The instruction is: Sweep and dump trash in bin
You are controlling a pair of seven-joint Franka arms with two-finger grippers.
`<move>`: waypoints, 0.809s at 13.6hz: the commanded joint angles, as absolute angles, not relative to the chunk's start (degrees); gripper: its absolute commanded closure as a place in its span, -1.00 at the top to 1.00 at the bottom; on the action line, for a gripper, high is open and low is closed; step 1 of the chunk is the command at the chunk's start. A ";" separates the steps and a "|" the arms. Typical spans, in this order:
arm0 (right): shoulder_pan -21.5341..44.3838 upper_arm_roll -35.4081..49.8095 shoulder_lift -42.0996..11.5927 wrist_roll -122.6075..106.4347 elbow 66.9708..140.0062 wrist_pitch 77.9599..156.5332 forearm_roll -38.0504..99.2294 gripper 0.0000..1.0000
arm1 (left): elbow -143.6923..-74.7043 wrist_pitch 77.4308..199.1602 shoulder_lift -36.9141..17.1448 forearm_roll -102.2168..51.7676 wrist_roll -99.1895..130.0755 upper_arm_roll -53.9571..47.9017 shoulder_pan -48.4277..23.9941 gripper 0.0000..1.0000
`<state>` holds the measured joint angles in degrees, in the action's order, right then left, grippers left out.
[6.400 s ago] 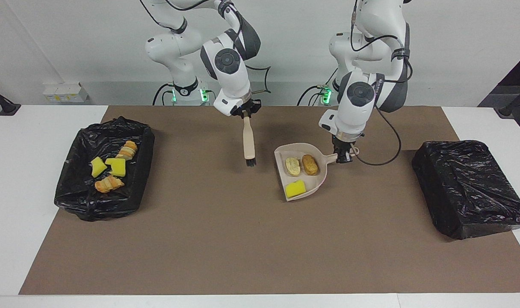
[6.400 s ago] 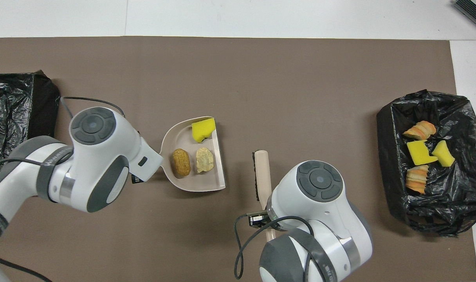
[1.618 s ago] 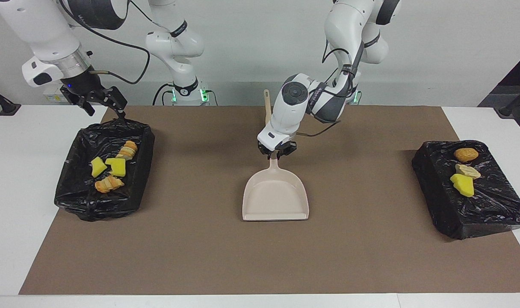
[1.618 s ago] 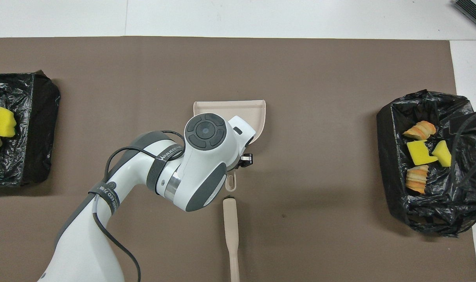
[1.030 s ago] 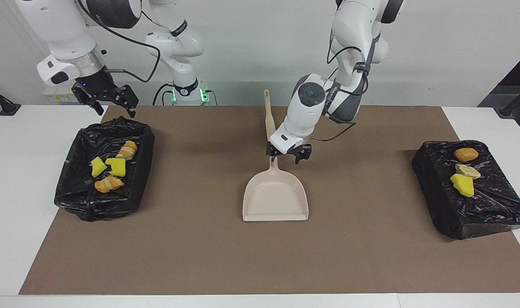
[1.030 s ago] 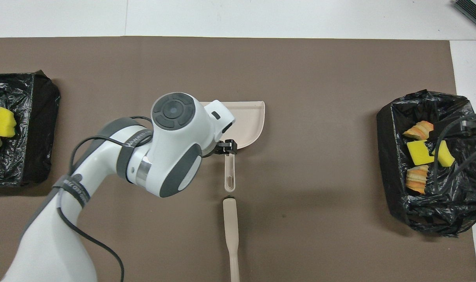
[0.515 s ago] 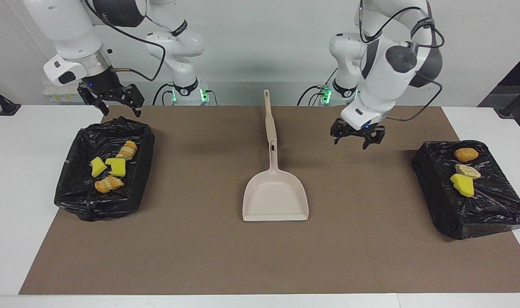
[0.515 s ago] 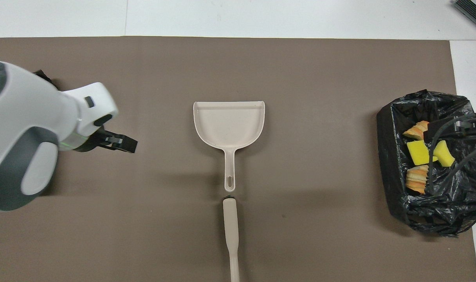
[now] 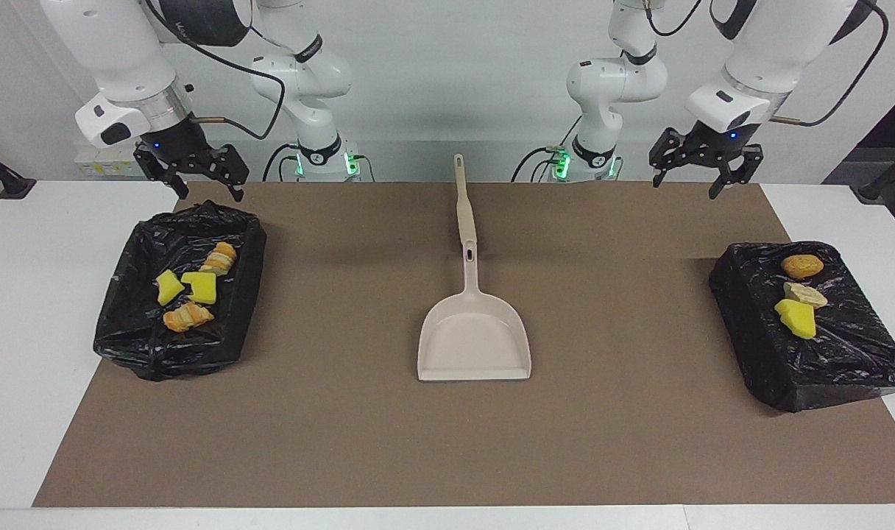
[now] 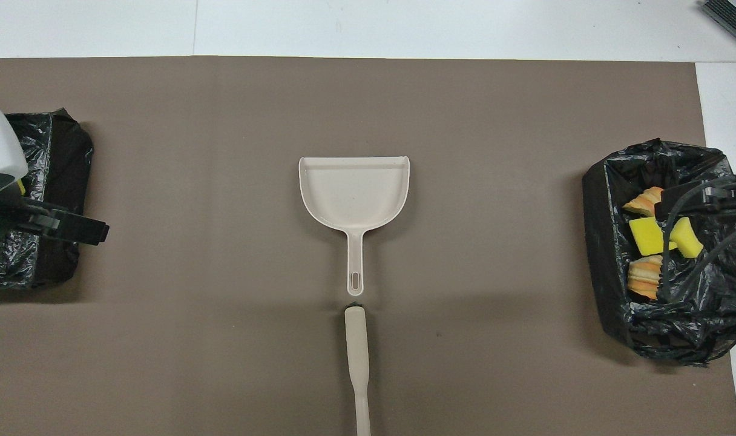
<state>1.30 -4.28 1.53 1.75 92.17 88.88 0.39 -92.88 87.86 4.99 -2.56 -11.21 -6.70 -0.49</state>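
The beige dustpan (image 9: 473,338) (image 10: 354,191) lies empty at the mat's middle, with nothing holding it. In line with its handle, nearer to the robots, lies the beige brush (image 9: 462,199) (image 10: 357,357). Three pieces of trash (image 9: 797,319) rest on the black-bagged bin (image 9: 845,368) at the left arm's end. Several more scraps of trash (image 9: 199,287) (image 10: 646,236) sit in the bin (image 9: 131,346) (image 10: 598,242) at the right arm's end. My left gripper (image 9: 696,180) hangs open and empty, high over the mat. Above the other bin's rim my right gripper (image 9: 204,184) is open and empty.
A brown mat (image 9: 344,427) covers most of the white table. In the overhead view one finger of the left gripper (image 10: 71,229) shows over the bin (image 10: 59,181) at that end, and cables of the right arm cross the other bin.
My left gripper has left the dustpan's handle, risen, and swung out to the left arm's end of the table. The dustpan has been emptied, turned and moved to the mat's middle. The right gripper has opened, risen, and swung out to the right arm's end.
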 commanded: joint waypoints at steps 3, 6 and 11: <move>0.97 -4.13 2.81 1.85 93.78 89.83 1.32 1.00 | -82.81 83.24 -1.92 -0.09 -12.30 -7.12 0.62 1.00; 0.97 -4.13 2.81 1.93 93.69 89.83 1.32 1.00 | -80.95 82.18 -3.25 1.67 -14.14 -6.60 0.44 1.00; 1.05 -4.04 2.81 1.76 93.69 90.00 1.32 1.00 | -83.40 82.53 -1.24 0.44 -14.41 2.10 -4.74 1.00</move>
